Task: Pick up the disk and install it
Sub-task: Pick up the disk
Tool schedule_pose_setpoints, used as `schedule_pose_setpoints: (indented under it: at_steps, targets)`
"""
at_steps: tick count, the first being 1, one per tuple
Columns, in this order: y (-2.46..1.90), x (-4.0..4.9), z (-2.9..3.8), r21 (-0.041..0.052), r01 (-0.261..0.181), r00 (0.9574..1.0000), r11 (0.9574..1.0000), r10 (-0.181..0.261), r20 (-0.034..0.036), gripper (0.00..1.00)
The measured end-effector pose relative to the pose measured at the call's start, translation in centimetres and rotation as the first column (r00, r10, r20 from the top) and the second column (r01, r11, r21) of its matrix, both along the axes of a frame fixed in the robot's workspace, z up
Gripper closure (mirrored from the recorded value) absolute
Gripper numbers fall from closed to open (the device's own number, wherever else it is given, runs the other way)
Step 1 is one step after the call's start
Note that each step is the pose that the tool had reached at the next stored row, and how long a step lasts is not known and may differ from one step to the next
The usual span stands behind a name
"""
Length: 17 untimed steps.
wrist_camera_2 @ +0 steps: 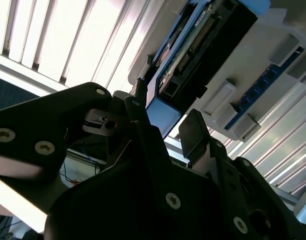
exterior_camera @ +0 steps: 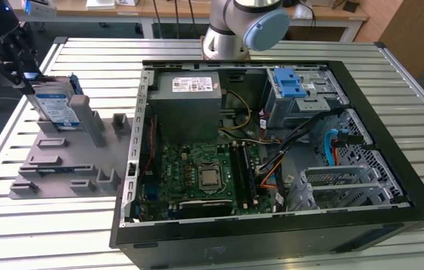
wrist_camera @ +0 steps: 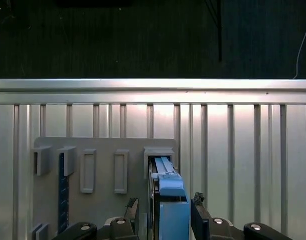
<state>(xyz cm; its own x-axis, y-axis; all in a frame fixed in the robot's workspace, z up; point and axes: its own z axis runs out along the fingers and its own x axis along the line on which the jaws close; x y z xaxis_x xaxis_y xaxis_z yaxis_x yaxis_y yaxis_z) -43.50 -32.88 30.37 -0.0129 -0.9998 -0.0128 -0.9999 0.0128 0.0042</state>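
Disk (wrist_camera: 170, 190), upright in grey rack (wrist_camera: 102, 145), straddled by spread hand (wrist_camera: 165, 201)

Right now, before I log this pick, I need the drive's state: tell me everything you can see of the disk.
The disk is a flat silver metal drive with a blue-and-white label, framed by a blue plastic carrier. It stands on edge in a slot of the grey holder on the slatted table, at the exterior view's left, outside the computer case. In the first wrist view its blue end sits between the gripper's open fingers, with a gap on one side.
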Motion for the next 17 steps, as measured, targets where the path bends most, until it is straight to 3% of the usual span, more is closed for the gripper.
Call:
schedule_pose_setpoints:
  at_steps: [13,16,17]
  targets:
    - [0.00,-0.09,-1.16,0.0000,-0.001,1.0000,1.0000,0.001,0.0001,0.47]
    - [0.00,-0.09,-1.25,-0.0001,-0.001,1.0000,1.0000,0.001,0.0000,0.55]
    - [0.00,-0.09,-1.27,-0.0001,-0.001,1.0000,1.0000,0.001,0.0000,0.62]
